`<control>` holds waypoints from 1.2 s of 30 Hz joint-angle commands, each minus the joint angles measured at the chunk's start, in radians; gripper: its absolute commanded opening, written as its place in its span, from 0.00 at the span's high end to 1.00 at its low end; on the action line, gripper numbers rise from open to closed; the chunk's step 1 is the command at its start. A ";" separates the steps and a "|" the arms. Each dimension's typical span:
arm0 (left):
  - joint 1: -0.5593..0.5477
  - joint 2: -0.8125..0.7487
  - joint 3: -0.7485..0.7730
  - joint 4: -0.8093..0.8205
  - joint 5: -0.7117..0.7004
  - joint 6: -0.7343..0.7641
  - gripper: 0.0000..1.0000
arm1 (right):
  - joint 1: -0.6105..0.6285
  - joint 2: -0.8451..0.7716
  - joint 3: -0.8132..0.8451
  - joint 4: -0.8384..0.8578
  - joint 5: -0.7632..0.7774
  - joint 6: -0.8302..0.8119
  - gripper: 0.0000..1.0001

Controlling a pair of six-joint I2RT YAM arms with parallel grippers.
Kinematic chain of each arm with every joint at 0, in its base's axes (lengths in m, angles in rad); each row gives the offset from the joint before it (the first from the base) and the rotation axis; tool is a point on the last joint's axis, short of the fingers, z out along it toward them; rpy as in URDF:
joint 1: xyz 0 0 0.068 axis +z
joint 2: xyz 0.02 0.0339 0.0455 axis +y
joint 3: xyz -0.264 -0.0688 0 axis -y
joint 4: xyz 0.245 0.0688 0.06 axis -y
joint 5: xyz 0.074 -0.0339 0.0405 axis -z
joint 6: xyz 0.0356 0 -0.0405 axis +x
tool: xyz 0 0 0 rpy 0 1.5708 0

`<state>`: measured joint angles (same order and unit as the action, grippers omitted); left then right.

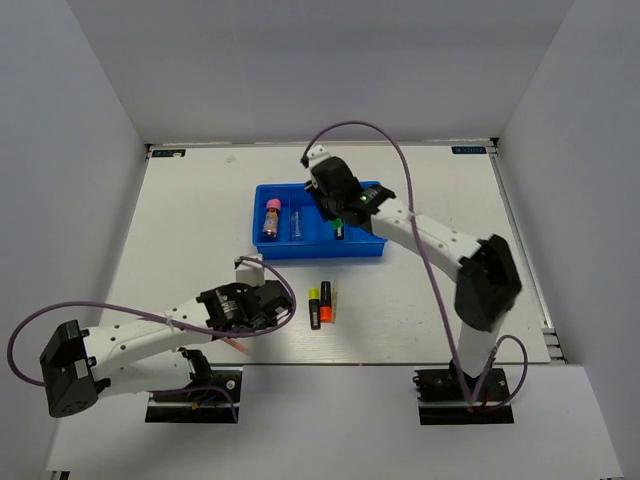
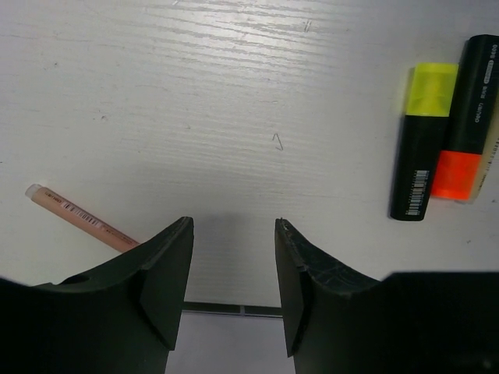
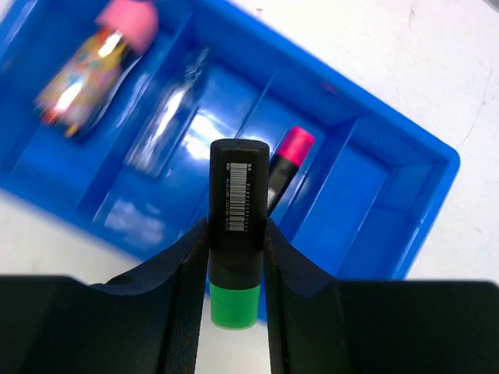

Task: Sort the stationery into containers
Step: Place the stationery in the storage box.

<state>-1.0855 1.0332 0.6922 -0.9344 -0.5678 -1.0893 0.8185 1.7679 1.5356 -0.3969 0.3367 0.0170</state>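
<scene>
My right gripper (image 3: 236, 234) is shut on a black green-tipped highlighter (image 3: 238, 202) and holds it over the blue divided tray (image 3: 366, 202), also seen from above (image 1: 318, 250). In the tray lie a pink-capped tube (image 3: 93, 66), a clear bottle (image 3: 168, 117) and a black pink-tipped item (image 3: 284, 160). My left gripper (image 2: 232, 234) is open and empty above the bare table. A thin pink-orange stick (image 2: 78, 216) lies just to its left. The yellow highlighter (image 2: 425, 140) and the orange highlighter (image 2: 468, 125) lie side by side to its right.
The table's near edge (image 2: 234, 308) runs just under my left fingers. The two loose highlighters (image 1: 320, 303) lie just in front of the tray, between the arms. White walls close in the table on three sides.
</scene>
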 commanded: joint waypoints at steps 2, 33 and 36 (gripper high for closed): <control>-0.011 0.004 0.046 0.020 -0.006 -0.014 0.43 | -0.044 0.157 0.219 -0.037 0.113 0.135 1.00; -0.020 0.314 0.176 0.325 0.127 0.112 0.43 | -0.199 0.268 0.221 -0.129 -0.183 0.230 0.54; -0.019 0.355 0.199 0.330 0.129 0.118 0.43 | -0.197 0.237 0.201 -0.131 -0.188 0.210 0.56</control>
<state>-1.0996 1.3750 0.8444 -0.6376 -0.4538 -0.9852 0.6281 2.0804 1.7531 -0.5266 0.1719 0.2401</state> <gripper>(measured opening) 0.567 0.450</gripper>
